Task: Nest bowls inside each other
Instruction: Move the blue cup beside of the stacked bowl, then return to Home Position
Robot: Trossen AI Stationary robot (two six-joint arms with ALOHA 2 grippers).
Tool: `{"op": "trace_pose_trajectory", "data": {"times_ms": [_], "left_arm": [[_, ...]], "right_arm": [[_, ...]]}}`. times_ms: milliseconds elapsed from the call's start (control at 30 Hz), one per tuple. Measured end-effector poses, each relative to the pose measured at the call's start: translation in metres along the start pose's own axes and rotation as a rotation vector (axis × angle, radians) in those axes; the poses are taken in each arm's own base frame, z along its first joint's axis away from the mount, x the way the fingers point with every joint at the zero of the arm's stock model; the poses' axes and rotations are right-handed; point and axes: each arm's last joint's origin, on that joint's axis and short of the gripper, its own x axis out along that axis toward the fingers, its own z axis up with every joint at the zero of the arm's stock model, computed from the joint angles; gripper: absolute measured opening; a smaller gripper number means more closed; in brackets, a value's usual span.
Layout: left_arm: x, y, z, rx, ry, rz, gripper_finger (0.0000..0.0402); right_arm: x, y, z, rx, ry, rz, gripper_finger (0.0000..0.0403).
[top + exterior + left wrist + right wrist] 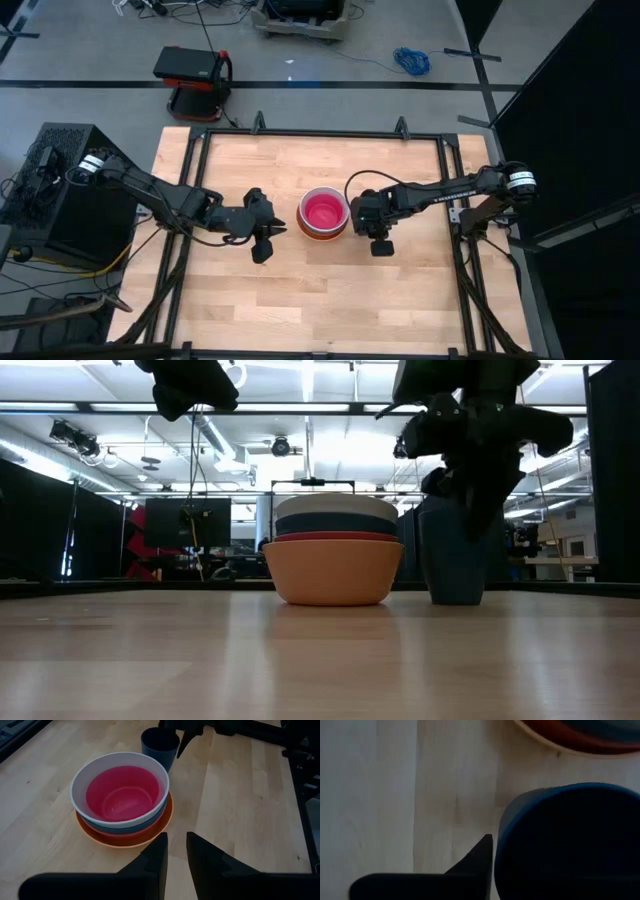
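A stack of bowls (323,213) sits at the table's middle: magenta-pink (122,792) inside white (80,777), then teal (125,827), red-orange and orange (333,570) at the bottom, which rests on the table. A small dark blue cup-like bowl (456,565) stands upright on the table just right of the stack. My right gripper (381,243) is right above it, pointing down at its rim (545,795), and hides it in the high view. My left gripper (175,852) hovers left of the stack, narrowly open and empty.
Black frame rails (445,190) run along the table's edges. Bare wood lies toward the near edge (320,310). A red and black box (192,75) stands on the floor beyond the far edge.
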Motion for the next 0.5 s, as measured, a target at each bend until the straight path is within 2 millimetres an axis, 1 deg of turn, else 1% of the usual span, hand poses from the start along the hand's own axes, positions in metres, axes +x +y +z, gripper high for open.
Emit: {"op": "trace_pose_trajectory", "data": {"times_ms": [200, 500], "left_arm": [[0.0, 0.0, 0.0, -0.002, 0.0, 0.0, 0.0058], [0.0, 0.0001, 0.0, -0.002, 0.0, 0.0, 0.0058]], "right_arm": [[-0.0004, -0.0002, 0.0002, 0.0, -0.001, -0.007, 0.0107], [-0.0044, -0.0001, 0.0004, 0.0, -0.015, -0.009, 0.0144]]}}
